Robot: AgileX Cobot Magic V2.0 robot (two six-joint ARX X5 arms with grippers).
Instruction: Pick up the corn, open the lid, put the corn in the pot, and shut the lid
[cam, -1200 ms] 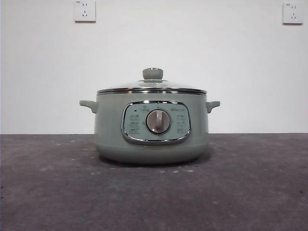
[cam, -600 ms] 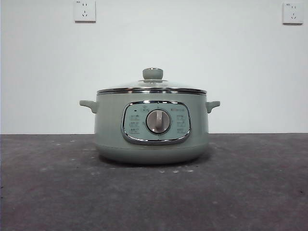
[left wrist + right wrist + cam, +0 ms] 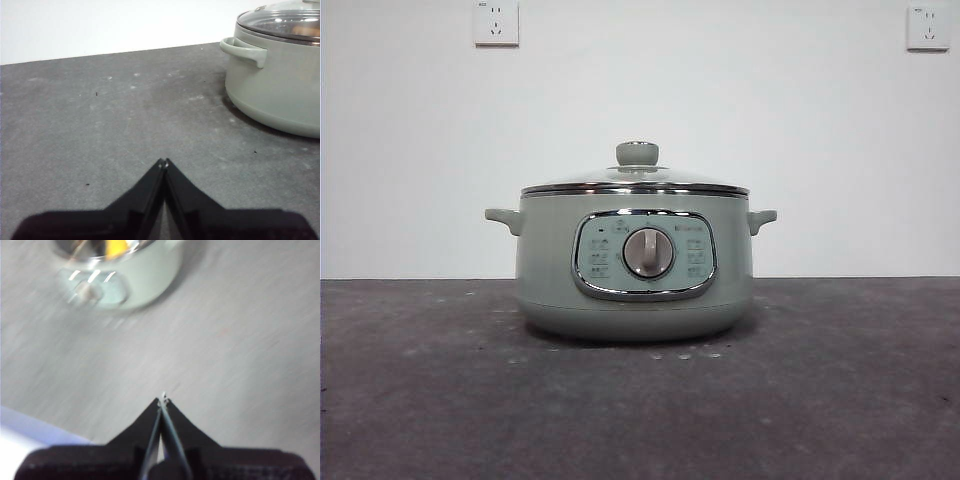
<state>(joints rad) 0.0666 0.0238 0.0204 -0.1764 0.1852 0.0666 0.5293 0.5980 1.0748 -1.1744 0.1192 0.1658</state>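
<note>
Sage-green pot [image 3: 635, 265] standing upright on the dark grey desk [image 3: 840, 400], toward the back edge near the white wall, glass lid [image 3: 636, 180] seated flat on its rim with the knob on top. From the front, only pot, lid, control panel with its dial [image 3: 648, 252] and two wall sockets [image 3: 496, 22]; no arm in sight there, and nothing of the contents. Through the lid in the left wrist view, an orange-yellow patch inside the pot, likely the corn [image 3: 306, 31], with one side handle [image 3: 242, 50] close up. In the right wrist view, blurred and from high above, a brighter yellow piece [image 3: 116, 247] inside the pot beneath the lid's shiny rim, so corn in the pot, lid closed. Left gripper [image 3: 163, 161] low over bare desk, well apart from the pot, jaws pressed together, pinching nothing. Right gripper [image 3: 163, 398] high above the desk, near its front edge, jaws likewise pressed together and empty.
</note>
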